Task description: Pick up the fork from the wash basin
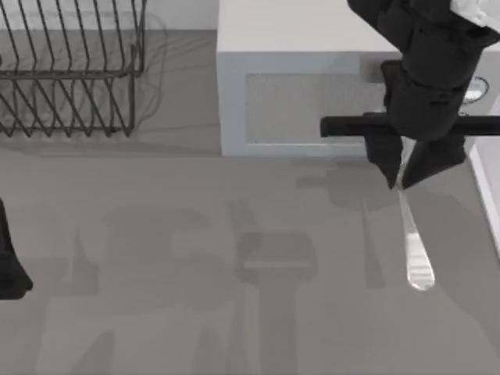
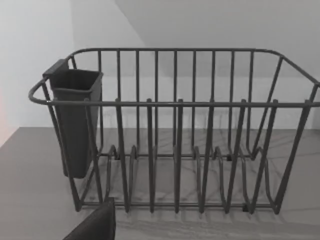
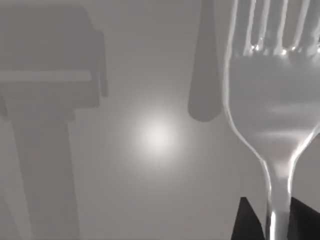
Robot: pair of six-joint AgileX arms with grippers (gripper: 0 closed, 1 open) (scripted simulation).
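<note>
Right gripper sat nearest the overhead camera, clenched on the fork near its neck, its fingers flanking the stem. Fork hung at the table's three o'clock before the microwave, long axis toward six. Left gripper idled at nine o'clock, its fingers' state untellable.

- Fork: upper handle and tines hidden behind the right gripper in the top view; tine tips cut off by the edge in the right wrist view (neck runs between dark fingertips).
- Dish rack: cropped at top and left.
- Left gripper: mostly out of frame.
- Microwave: right part covered by the arm.
</note>
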